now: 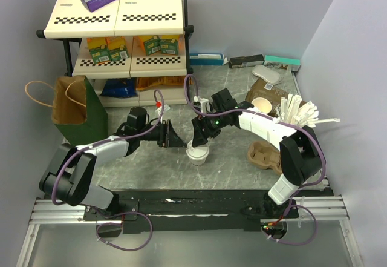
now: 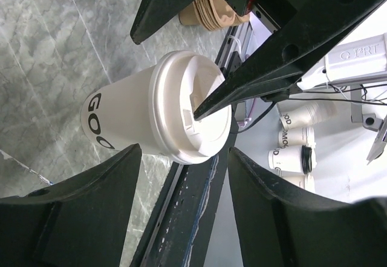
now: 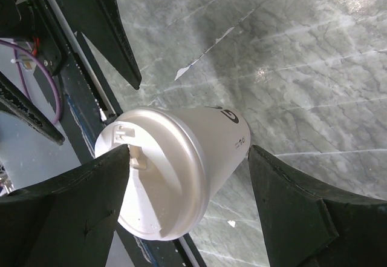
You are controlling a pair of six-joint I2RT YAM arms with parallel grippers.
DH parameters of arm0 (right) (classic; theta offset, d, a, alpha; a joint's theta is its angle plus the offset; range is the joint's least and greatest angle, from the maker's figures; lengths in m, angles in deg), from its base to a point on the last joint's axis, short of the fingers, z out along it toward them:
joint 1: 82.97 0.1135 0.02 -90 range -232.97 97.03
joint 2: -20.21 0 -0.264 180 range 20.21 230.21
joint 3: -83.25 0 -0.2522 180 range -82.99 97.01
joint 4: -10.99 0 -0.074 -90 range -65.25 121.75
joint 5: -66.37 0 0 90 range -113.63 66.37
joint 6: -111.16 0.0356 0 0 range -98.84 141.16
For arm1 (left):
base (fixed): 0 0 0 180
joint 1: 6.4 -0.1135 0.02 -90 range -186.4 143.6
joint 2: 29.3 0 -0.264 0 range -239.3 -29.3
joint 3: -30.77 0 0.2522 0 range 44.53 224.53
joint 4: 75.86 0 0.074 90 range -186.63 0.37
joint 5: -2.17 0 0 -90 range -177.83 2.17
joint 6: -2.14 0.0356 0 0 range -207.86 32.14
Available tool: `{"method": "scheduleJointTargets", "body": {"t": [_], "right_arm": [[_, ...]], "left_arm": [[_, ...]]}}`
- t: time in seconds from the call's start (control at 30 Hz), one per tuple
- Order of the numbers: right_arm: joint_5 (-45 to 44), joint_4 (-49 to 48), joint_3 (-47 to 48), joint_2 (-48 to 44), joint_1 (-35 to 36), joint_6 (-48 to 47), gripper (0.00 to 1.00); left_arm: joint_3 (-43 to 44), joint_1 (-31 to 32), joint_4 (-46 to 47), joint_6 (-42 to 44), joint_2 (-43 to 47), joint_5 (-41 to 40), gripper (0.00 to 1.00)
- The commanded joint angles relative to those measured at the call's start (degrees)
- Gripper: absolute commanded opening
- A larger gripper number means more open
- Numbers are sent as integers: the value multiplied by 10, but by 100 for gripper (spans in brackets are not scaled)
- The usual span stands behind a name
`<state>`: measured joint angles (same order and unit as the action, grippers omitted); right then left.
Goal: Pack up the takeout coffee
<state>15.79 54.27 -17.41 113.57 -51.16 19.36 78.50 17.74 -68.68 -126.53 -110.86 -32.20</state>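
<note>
Right wrist is showing my right gripper [image 3: 188,152] released around the cup [image 3: 208,137], left gripper [image 2: 184,151] released too; it is seeming light, crushable, so I am planning a gentle hold under the lid [image 3: 154,176].

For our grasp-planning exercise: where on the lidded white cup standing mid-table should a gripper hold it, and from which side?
Probably the paper wall of the cup, just below the lid, jaws coming in level from either side. It stands upright and tapers downward, so the lid's wider rim would catch on the jaws when lifted.
</note>
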Motion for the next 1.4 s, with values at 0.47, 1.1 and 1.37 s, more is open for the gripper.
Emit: {"method": "scheduleJointTargets", "body": {"t": [0.47, 1.1, 1.37], "right_arm": [[75, -23, -8, -25, -32, 4, 87], [196, -64, -75, -23, -78, 16, 86], [260, -104, -81, -27, -80, 48, 87]], "left_arm": [[51, 37, -31, 49, -33, -9, 64], [81, 38, -59, 68, -73, -7, 60], [60, 38, 30, 7, -53, 38, 65]]}}
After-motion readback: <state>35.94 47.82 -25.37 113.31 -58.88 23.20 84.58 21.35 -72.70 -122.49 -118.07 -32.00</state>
